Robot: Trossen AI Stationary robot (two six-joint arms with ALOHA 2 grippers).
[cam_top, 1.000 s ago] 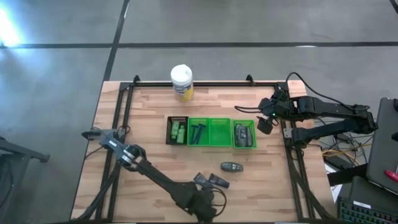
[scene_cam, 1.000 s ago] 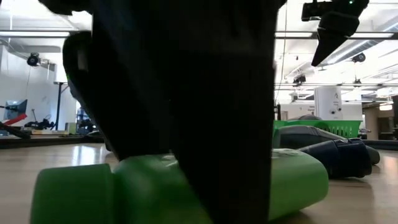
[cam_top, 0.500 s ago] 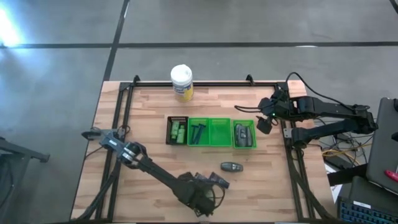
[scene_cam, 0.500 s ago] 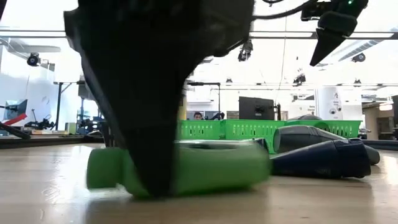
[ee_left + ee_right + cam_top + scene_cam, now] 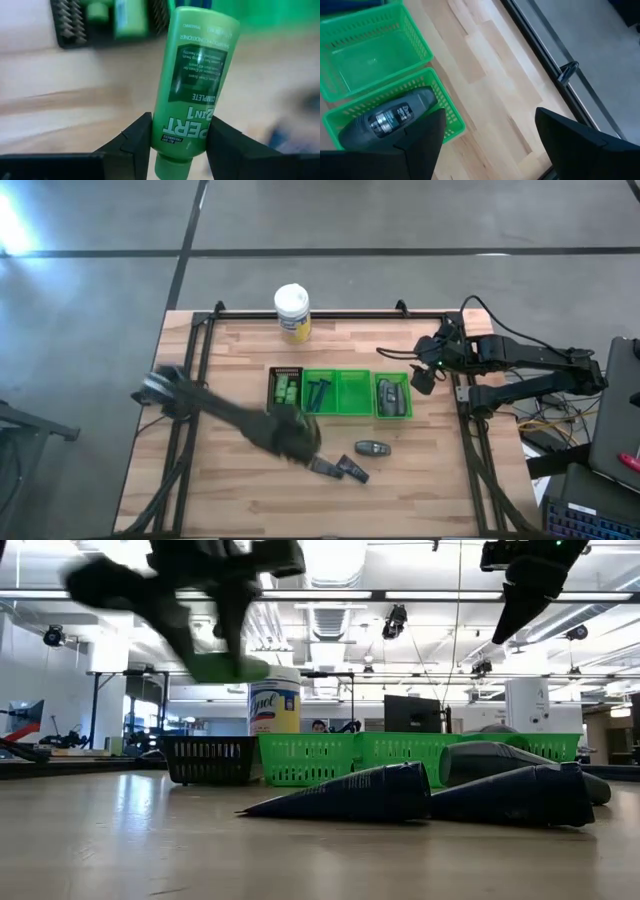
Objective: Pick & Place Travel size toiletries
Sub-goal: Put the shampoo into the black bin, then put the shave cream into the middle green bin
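My left gripper (image 5: 297,436) hovers just near of the row of bins, shut on a bright green Pert bottle (image 5: 192,85), which shows high above the table in the low view (image 5: 230,667). My right gripper (image 5: 425,380) is open (image 5: 489,117) and waits in the air beside the rightmost green bin (image 5: 392,397), which holds a grey tube (image 5: 395,117). The black bin (image 5: 285,390) holds green bottles. Blue razors lie in the neighbouring green bin (image 5: 320,393). Two dark packets (image 5: 340,470) and a grey tube (image 5: 373,447) lie flat on the table. My left gripper pinches the green bottle between its two fingers (image 5: 135,142) on the body's sides near the cap end (image 5: 172,162). The bottle lies across the fingers, its flat end pointing away from the wrist. It is lifted clear of the table, about level.
A yellow jar with a white lid (image 5: 292,312) stands at the table's far edge. One green bin (image 5: 352,392) shows nothing inside. Bare wood stretches to the left of the bins and along the near edge. A dark rail (image 5: 560,75) frames the table's right side.
My left gripper has risen from the table's near edge and swung toward the far side, up to the bins. The green bottle, which lay on the table a second ago, is lifted clear with it. The dark packets stayed where they were.
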